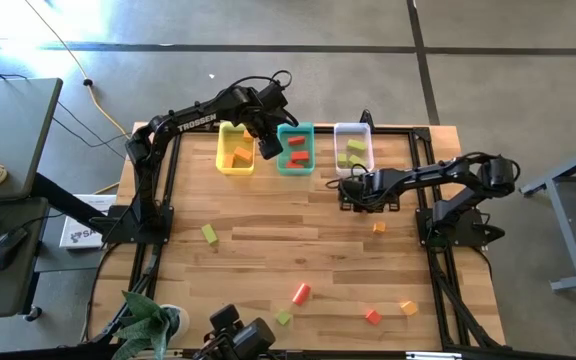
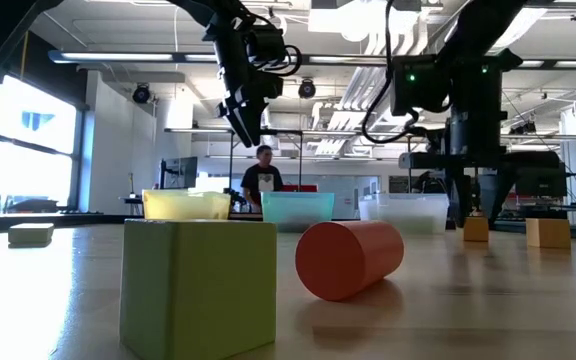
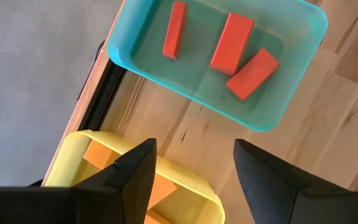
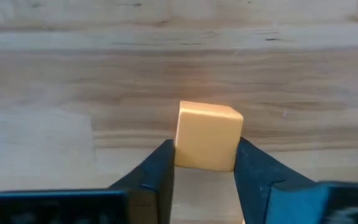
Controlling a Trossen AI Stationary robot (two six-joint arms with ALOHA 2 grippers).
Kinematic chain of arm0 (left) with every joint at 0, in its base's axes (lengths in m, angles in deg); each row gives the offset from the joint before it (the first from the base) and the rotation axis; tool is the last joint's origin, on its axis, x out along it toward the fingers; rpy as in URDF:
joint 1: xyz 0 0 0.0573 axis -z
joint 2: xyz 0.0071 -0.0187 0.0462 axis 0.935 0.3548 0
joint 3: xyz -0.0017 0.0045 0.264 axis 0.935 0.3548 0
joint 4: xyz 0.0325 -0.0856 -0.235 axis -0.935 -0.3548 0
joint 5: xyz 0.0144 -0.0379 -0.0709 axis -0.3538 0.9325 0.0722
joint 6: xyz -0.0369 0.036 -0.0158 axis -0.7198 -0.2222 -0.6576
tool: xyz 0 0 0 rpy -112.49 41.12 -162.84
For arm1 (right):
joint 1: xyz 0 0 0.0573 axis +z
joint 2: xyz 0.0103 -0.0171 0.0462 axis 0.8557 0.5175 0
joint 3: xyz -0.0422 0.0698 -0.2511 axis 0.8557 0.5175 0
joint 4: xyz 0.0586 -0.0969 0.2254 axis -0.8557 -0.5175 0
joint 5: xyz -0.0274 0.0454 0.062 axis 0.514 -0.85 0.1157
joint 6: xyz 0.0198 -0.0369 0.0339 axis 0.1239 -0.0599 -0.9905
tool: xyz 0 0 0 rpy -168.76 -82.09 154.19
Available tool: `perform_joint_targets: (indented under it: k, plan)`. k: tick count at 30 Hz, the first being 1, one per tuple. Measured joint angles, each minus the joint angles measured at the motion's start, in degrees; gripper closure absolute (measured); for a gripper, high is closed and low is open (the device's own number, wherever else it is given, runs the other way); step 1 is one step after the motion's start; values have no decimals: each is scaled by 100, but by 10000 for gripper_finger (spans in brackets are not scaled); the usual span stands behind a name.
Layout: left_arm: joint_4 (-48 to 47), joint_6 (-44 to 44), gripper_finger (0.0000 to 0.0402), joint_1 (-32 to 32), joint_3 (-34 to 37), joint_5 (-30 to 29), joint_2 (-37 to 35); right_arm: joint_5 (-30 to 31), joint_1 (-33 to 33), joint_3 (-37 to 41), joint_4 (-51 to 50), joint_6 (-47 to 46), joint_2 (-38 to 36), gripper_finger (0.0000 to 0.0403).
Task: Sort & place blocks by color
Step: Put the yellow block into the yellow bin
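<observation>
My right gripper (image 4: pixel 205 157) is low over the table in front of the clear bin (image 1: pixel 369 150), shut on a small orange cube (image 4: pixel 207 135); the low view shows this cube (image 2: pixel 476 228) under the arm. My left gripper (image 3: pixel 194 152) is open and holds nothing. It hovers over the gap between the yellow bin (image 3: pixel 185 180), which holds orange blocks, and the teal bin (image 3: pixel 272 112), which holds three red blocks (image 3: pixel 231 42). In the high view it (image 1: pixel 266 138) is by the far edge. My right gripper pinches the orange cube by two opposite side faces (image 4: pixel 180 152), one finger (image 4: pixel 160 168) on each. The fingers point almost straight down. In the low view the cube's underside seems to sit on the table top.
Loose blocks lie on the table: a green one (image 1: pixel 208 233) at left, an orange cube (image 1: pixel 379 228) near the right arm, a red cylinder (image 1: pixel 301 293), a green cube (image 1: pixel 283 318), a red block (image 1: pixel 372 316) and an orange one (image 1: pixel 408 307) near the front. Green blocks (image 1: pixel 353 152) fill the clear bin.
</observation>
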Motion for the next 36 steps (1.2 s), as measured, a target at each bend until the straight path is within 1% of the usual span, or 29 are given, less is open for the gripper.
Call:
perform_joint_targets:
  k: [6, 9, 14, 19, 23, 26, 28, 32, 36]
  plan:
    - [0, 1, 200, 0, 0, 9, 0, -128, 0, -63, 42, 623, -40, 301]
    - [-7, 1, 200, -2, 0, 210, 0, -245, 2, -187, 224, 1100, -109, 301]
    - [-21, 26, 200, -2, 0, 1100, 1, -387, 2, -502, 512, 2256, -255, 301]
    - [-21, 92, 200, 0, 0, 2014, 0, -568, -7, -884, 539, 3518, -385, 301]
    - [7, 116, 200, 4, 0, 2702, 0, -809, -52, -1188, 608, 4172, -555, 301]
    - [32, 341, 200, 14, 0, 3083, 0, -841, -139, -1456, 605, 4637, -689, 301]
    - [52, 519, 200, 37, 0, 3270, 0, -969, -232, -1648, 614, 4932, -746, 301]
    - [282, 785, 200, 169, 0, 3362, 0, -1397, -476, -1959, 658, 5361, -861, 301]
    - [646, 1127, 200, 373, 0, 3320, 0, -1630, -709, -2220, 673, 5463, -937, 301]
